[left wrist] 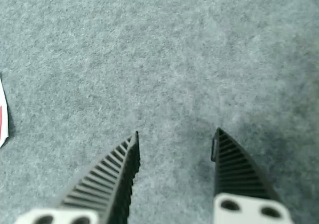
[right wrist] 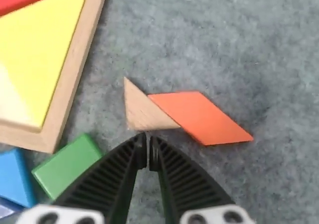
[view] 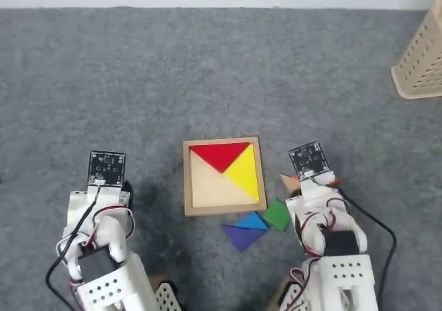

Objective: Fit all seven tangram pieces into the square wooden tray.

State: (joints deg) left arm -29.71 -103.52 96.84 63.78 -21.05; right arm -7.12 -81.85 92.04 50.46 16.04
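Observation:
The square wooden tray point(view: 187, 180) lies mid-table with a red triangle point(view: 219, 154) and a yellow triangle point(view: 245, 173) set in it. In front of it lie a green square point(view: 277, 214), a blue triangle point(view: 252, 222) and a purple triangle point(view: 242, 236). Beside the tray's right edge a plain wooden triangle point(right wrist: 139, 112) touches an orange parallelogram point(right wrist: 199, 117). My right gripper point(right wrist: 148, 149) is shut and empty, its tips just short of the wooden triangle. Left of the tray my left gripper point(left wrist: 175, 140) hangs open over bare carpet.
Grey carpet covers the table. A beige slotted basket point(view: 421, 55) stands at the far right edge. A white and red scrap point(left wrist: 2, 115) sits at the rim of the left wrist view. The tray's edge point(right wrist: 75, 69) lies close to the right gripper.

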